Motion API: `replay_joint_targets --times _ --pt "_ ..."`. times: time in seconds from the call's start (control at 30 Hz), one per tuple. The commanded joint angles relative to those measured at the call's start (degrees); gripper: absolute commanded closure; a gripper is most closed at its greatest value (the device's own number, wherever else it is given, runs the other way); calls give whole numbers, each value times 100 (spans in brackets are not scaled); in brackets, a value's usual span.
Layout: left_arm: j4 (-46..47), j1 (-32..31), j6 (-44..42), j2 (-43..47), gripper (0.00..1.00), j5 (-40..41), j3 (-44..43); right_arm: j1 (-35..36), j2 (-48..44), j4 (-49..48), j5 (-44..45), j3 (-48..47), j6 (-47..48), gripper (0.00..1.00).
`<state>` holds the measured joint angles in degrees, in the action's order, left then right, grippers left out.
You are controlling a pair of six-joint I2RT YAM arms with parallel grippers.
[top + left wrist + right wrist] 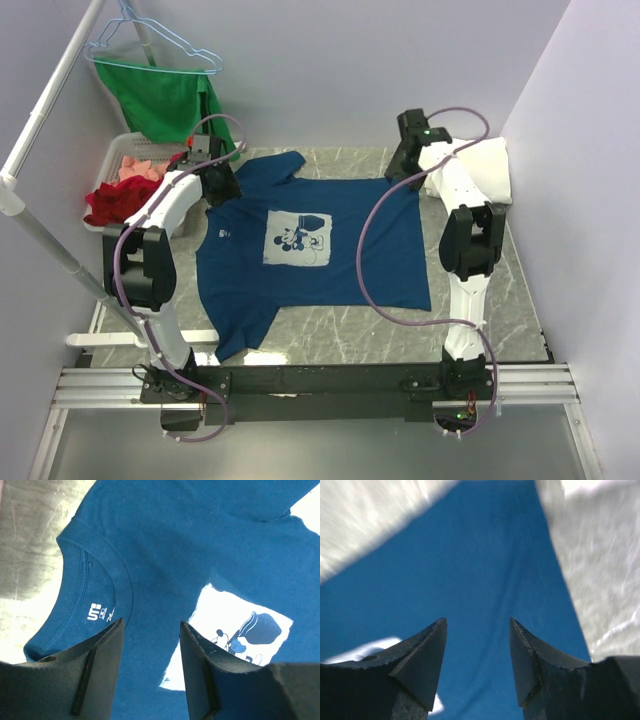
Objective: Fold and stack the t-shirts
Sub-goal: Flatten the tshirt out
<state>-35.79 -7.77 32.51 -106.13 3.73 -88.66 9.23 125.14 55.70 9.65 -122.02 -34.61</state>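
A navy blue t-shirt (310, 250) lies spread flat on the marble table (500, 300), collar to the left and hem to the right. Its white cartoon-mouse print (297, 239) faces up. My left gripper (222, 185) is open and empty, hovering over the collar end. The left wrist view shows the collar (95, 587) and print (245, 635) beyond my left gripper (151, 630). My right gripper (403, 165) is open and empty above the shirt's far right corner. The right wrist view shows blue cloth (470, 570) under my right gripper (477, 625). A white t-shirt (487, 165) lies folded at the back right.
A white basket (118, 152) holding red and pink clothes stands at the back left. A green garment (165, 100) hangs on a hanger from a white rack pole (50, 95) above it. Walls close in the back and the right side.
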Motion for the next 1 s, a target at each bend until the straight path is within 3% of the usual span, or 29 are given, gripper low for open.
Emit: replay_joint_targets --times 0.0,0.47,0.97 --pt "72 -93 115 48 46 32 182 43 -174 196 107 887 86 39" --pt "107 -286 273 66 47 102 727 500 80 617 573 1523 77 34" --pt "55 -348 264 -136 47 155 684 562 1135 1294 766 654 -134 34"
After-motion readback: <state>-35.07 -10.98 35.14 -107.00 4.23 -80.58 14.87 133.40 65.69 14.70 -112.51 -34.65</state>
